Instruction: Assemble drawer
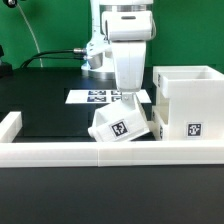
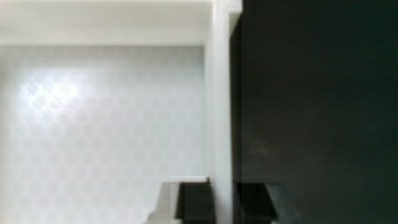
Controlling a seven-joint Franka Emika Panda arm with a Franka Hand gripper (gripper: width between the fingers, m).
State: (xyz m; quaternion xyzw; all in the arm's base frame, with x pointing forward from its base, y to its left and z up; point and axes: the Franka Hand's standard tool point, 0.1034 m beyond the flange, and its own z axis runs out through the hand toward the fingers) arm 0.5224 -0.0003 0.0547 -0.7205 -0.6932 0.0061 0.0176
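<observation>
A small white tray (image 1: 120,126) with a square tag on its front sits tilted on the black table, just behind the front rail. My gripper (image 1: 128,99) comes down from above onto the tray's upper wall. In the wrist view my gripper (image 2: 224,203) has a dark finger (image 2: 194,202) on each side of a thin white wall of the tray (image 2: 222,90), and the jaws are closed onto it. The tall boxy case (image 1: 188,100) stands to the exterior view's right of the tray, close beside it, tag facing front. I cannot make out a second tray.
A low white rail (image 1: 110,151) runs along the table's front and turns up at the exterior view's left (image 1: 9,125). The marker board (image 1: 100,97) lies flat behind the tray. A black cable trails at the back left.
</observation>
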